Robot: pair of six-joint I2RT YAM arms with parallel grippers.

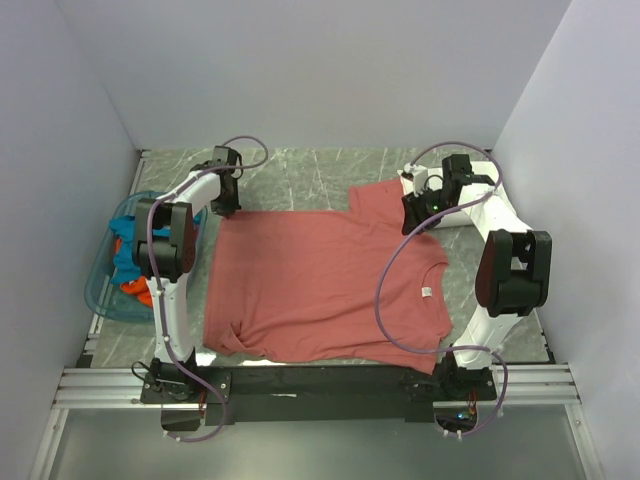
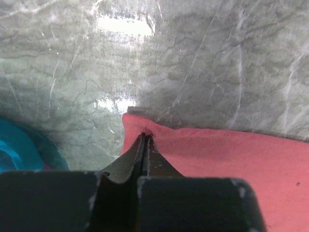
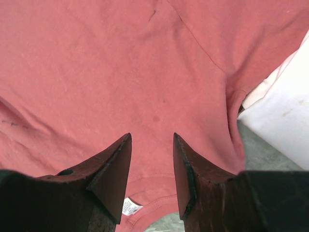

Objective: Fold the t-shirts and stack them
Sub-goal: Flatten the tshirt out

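One translucent blue basket at the far left of the table. It holds one teal-blue t-shirt and one orange t-shirt, both crumpled.

Two arms, two grippers.
- Left gripper: fingers pressed fully together, pinching the far-left corner of the dusty-red t-shirt at its hem.
- Right gripper: fingers roughly half apart, nothing between them. It is poised over the shirt just below the collar; the tips do not touch the cloth.

One dusty-red t-shirt, spread flat mid-table. Its hem points left and its neck right, the near-left corner is rumpled, and one sleeve reaches to the far right.

One small white neck label, inside the collar.

One white t-shirt, lying just beside the red sleeve on the right.
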